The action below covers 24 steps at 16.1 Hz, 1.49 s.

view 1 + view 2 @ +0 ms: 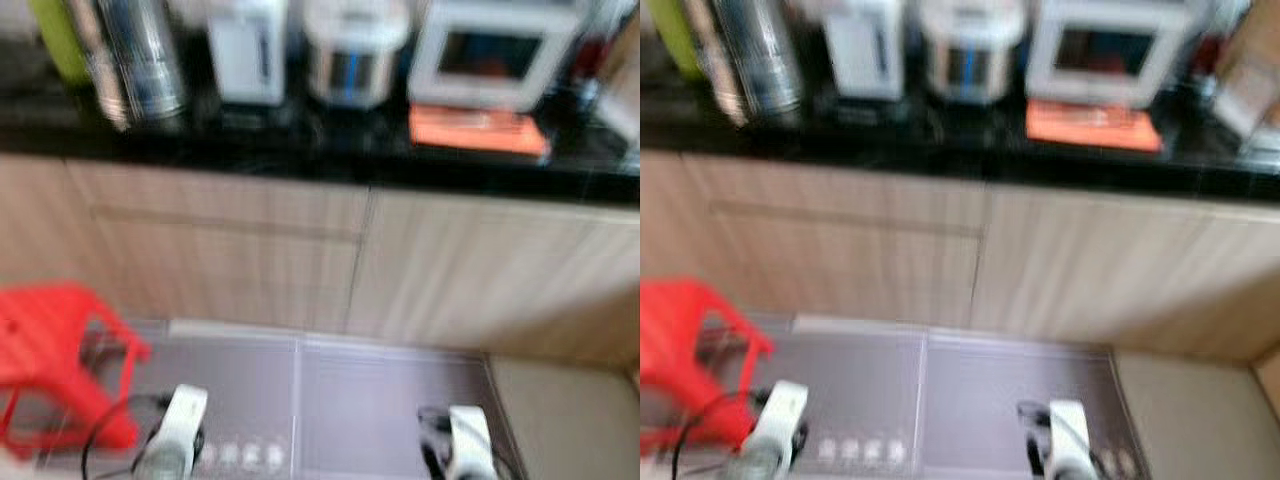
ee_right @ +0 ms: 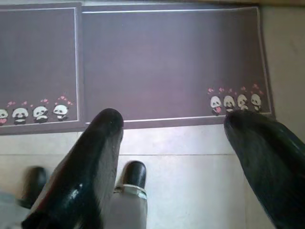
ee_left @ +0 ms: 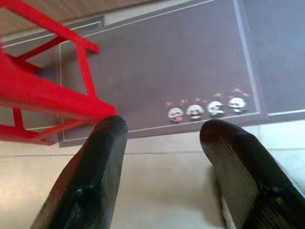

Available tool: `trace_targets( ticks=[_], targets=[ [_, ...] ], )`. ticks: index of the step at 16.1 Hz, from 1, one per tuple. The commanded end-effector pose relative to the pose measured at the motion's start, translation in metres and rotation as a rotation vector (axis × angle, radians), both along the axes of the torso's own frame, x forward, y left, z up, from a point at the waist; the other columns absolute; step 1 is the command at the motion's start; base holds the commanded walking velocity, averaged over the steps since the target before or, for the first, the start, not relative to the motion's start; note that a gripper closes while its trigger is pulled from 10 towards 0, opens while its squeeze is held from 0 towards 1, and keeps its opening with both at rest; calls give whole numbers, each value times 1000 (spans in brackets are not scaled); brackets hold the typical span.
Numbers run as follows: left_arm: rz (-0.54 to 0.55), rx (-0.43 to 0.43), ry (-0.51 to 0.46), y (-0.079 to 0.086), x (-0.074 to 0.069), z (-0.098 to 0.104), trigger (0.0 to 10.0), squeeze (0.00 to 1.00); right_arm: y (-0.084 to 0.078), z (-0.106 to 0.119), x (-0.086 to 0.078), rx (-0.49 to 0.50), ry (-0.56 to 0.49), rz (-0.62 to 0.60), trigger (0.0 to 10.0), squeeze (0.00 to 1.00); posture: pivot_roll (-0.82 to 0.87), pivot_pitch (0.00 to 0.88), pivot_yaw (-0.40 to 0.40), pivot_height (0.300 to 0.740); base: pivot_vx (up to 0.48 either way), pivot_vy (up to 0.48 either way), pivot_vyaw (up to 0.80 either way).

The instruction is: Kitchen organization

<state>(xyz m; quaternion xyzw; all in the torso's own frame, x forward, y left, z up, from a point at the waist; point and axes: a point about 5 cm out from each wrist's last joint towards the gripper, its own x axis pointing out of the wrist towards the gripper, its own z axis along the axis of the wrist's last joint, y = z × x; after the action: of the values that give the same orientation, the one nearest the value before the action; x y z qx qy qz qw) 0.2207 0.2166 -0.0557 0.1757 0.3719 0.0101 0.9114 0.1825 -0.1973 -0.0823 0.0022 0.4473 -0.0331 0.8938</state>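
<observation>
Glossy black stone-like counter (image 1: 300, 140) across the upper frame, shiny metal flask (image 1: 140, 55) upper left, pale wood-grain cabinets (image 1: 300, 260) mid frame, smooth red plastic stool (image 1: 50, 350) lower left, matt grey mats (image 2: 167, 62), glossy black fingers (image 3: 95, 176), pale smooth floor tiles (image 3: 157, 186).

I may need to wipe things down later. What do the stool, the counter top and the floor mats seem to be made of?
Stool: likely moulded plastic, uniform bright red with a slight sheen.
Counter top: looks like polished dark stone, black and reflective; the blur leaves it open.
Floor mats: seemingly matte fabric or rubber, dull purple-grey with printed pandas.
</observation>
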Motion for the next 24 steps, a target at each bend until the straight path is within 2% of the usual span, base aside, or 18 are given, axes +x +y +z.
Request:
trace_targets(
  ticks=[1, 7, 24],
  targets=[
    [1, 19, 25, 7, -6, -2, 10000, 0, 6, 2, 5, 14, -14, 5, 10000, 0, 109, 0, -52, 740, 0, 480, 0],
    [-12, 18, 20, 5, -4, -2, 10000, 0, 5, 0, 3, 5, 0, 8, 10000, 0, 104, 0, -47, 740, 0, 480, 0],
    [-19, 10, 15, 1, -4, -2, 10000, 0, 5, 2, 5, 9, -27, 1, 10000, 0, 102, 0, -53, 740, 0, 0, 0]
  ],
)
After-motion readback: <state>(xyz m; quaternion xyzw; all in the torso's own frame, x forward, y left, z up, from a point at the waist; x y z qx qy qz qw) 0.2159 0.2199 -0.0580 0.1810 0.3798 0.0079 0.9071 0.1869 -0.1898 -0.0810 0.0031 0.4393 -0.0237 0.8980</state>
